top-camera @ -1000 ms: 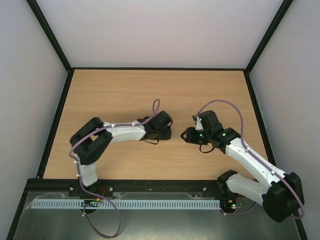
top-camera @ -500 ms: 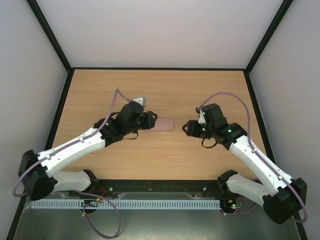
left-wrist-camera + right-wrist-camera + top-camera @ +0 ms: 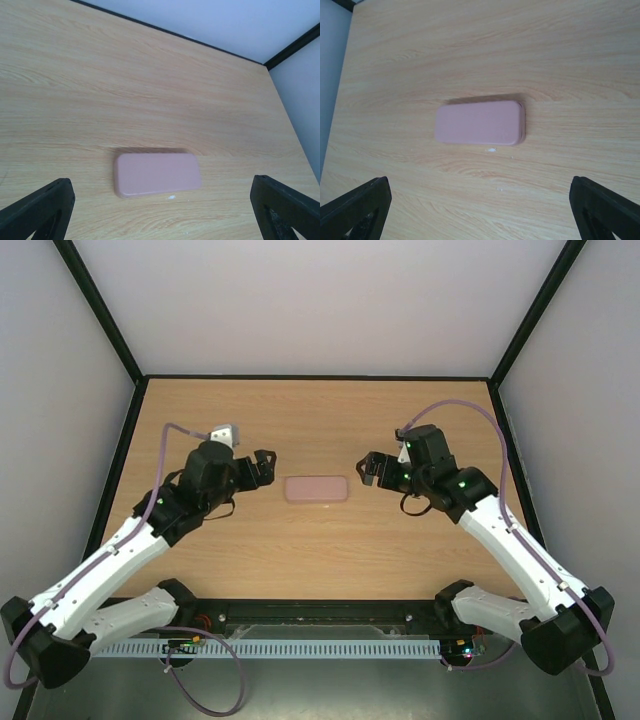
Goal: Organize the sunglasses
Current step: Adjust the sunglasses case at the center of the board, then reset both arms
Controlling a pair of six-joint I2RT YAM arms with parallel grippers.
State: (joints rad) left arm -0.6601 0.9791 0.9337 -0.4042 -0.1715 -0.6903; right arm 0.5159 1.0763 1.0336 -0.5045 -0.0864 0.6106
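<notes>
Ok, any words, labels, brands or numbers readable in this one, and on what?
No readable text in any view.
The pink case: plain lid, no print or logo.
The table: bare wood grain, no marking.
The white strip along the near edge: too small to tell whether it bears any.

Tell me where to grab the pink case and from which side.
Grip the pink case across its short width at mid-length, coming down from above. It lies flat and closed on the table, and its long straight sides give parallel faces; the rounded corners would likely slip.
</notes>
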